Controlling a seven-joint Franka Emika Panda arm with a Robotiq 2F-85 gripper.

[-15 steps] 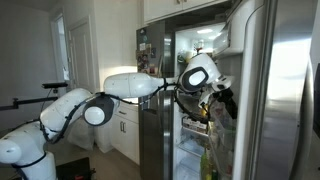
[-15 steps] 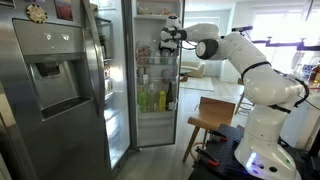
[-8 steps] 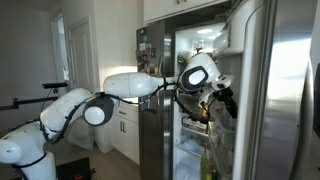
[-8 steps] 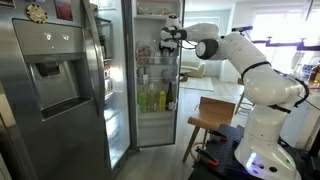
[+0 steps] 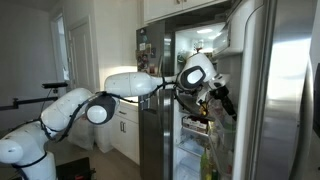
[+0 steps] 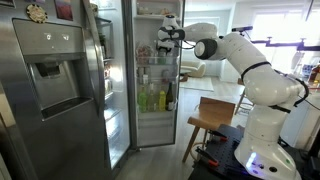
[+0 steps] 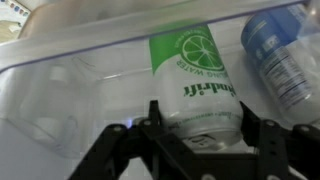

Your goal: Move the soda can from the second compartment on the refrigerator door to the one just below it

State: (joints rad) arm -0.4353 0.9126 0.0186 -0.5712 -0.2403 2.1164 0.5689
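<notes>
1. claw (image 7: 198,128): pinching the soda can (image 7: 195,70). in the wrist view it enters from 6 o'clock, and its two dark fingers (image 7: 152,120) press the can's sides at 9 and 3 o'clock.
2. soda can: green and white with a lime-slice logo. it stands inside a clear bin (image 7: 60,90) on the refrigerator door (image 6: 150,128). its lettering reads upside down in the wrist view.
3. neighbour: a blue can (image 7: 278,60) sits in the same bin at 2 o'clock of the soda can. it is near the soda can and leans a little in the picture. contact between the two: cannot tell.
4. bin wall: see-through plastic, with its rim running across the wrist view at 12 o'clock. the part at 9 o'clock of the soda can shows only glare.
5. exterior view, door seen from the inside: the claw (image 6: 167,36) is at an upper door bin, at 12 o'clock of a lower bin holding green bottles (image 6: 152,98). exact compartment count from the top: cannot tell. the can is too small to make out here.
6. arm (image 6: 240,55): white, stretched level toward the door from 3 o'clock. the steel dispenser door (image 6: 50,70) is at 9 o'clock.
7. exterior view from the other side: the claw (image 5: 218,102) is reaching into the white inner lining, with the door's steel face (image 5: 290,100) at 3 o'clock of it.
</notes>
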